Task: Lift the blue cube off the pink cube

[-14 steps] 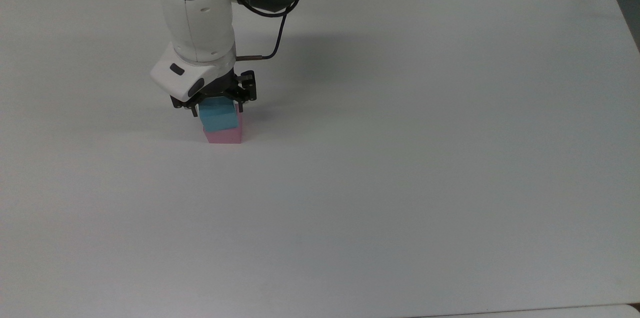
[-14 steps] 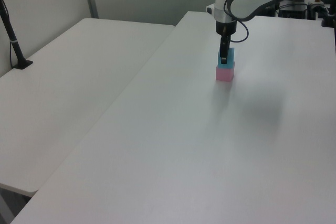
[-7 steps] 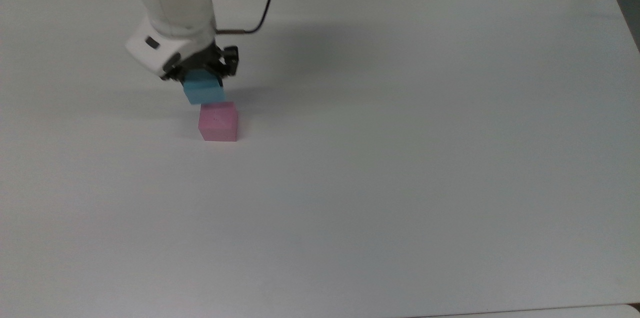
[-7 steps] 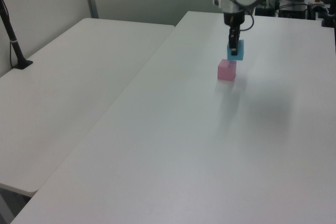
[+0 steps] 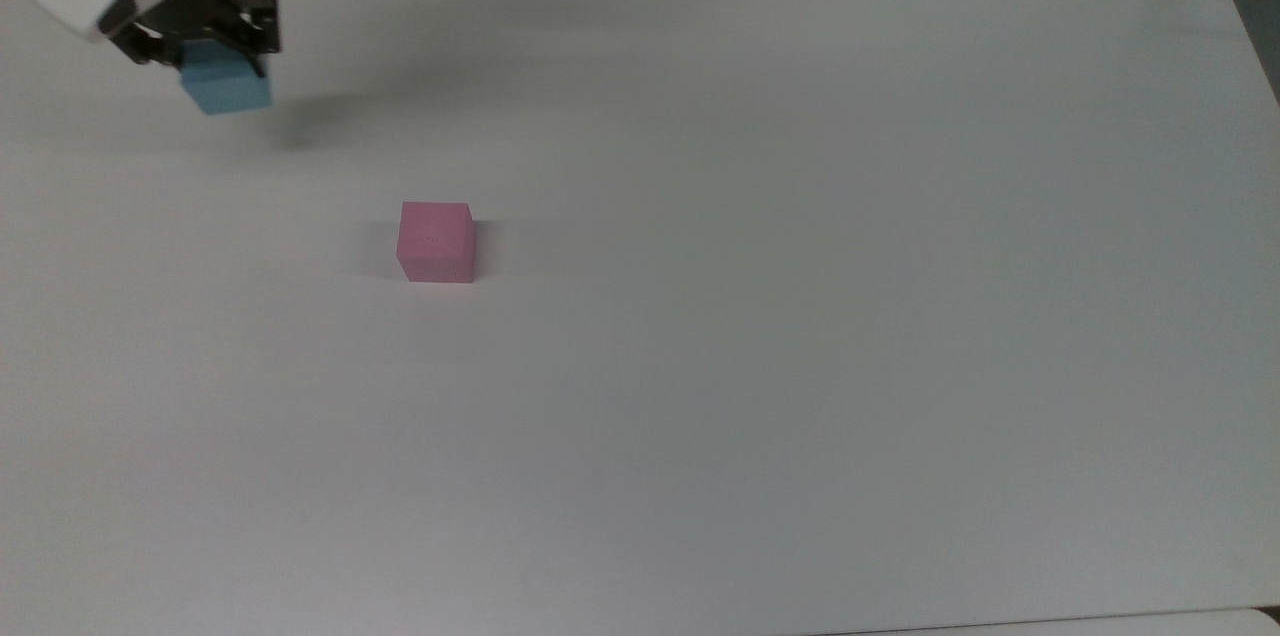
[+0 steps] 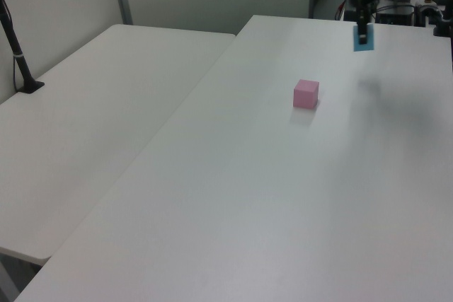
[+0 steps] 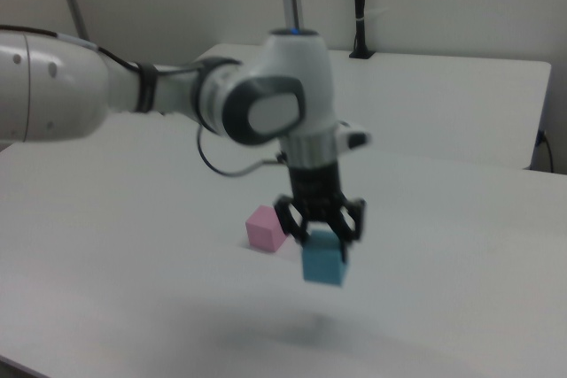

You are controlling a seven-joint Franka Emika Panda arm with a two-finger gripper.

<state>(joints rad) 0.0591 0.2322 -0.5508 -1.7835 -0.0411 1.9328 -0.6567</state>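
- Currently, tool (image 5: 205, 51): clamped on the blue cube (image 5: 227, 88), held in the air above the counter (image 5: 800, 316).
- Pink cube (image 5: 436, 241): alone on the counter, well apart from the tool, left of the top view's centre.

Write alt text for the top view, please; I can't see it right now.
The pincer holds the blue cube in the air at the top view's upper left. The pink cube sits alone on the white table.
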